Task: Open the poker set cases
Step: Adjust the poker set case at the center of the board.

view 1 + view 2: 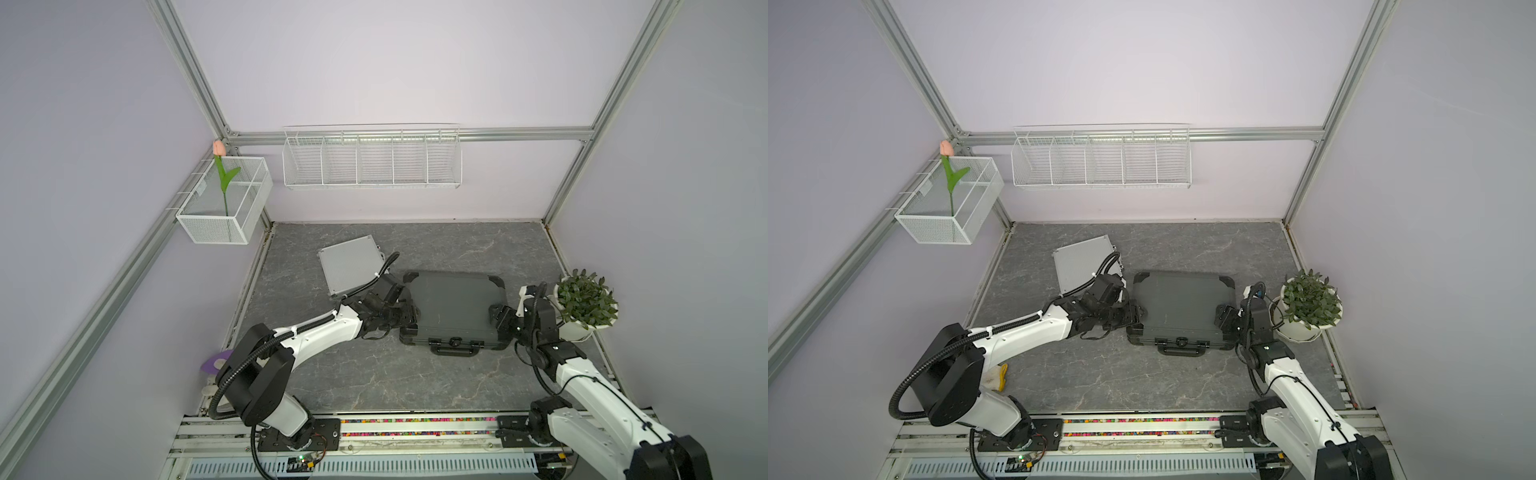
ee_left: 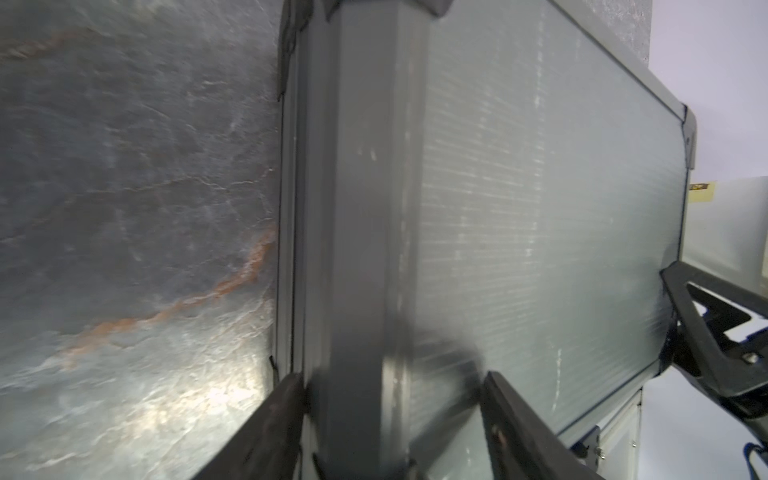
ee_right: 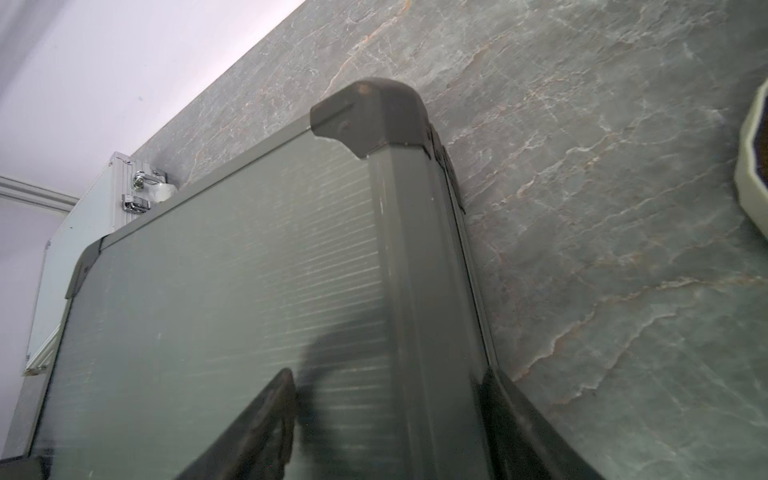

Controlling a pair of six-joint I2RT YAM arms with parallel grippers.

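Note:
The larger dark grey case (image 1: 455, 303) (image 1: 1183, 303) lies flat with its lid down and its black handle (image 1: 456, 351) toward the front. My left gripper (image 1: 409, 313) (image 2: 390, 376) straddles its left edge, one finger on the ribbed lid and one against the underside, its jaws open. Across the right edge of this case (image 3: 228, 291), my right gripper (image 1: 496, 316) (image 3: 386, 372) is open the same way. The small silver case (image 1: 351, 264) (image 3: 83, 224) lies closed behind the left arm, its latches facing the dark case.
A potted plant (image 1: 584, 305) stands close behind the right wrist at the table's right edge. One white wire basket (image 1: 372, 160) hangs on the back wall. Another (image 1: 226, 199), on the left wall, holds a tulip (image 1: 219, 147).

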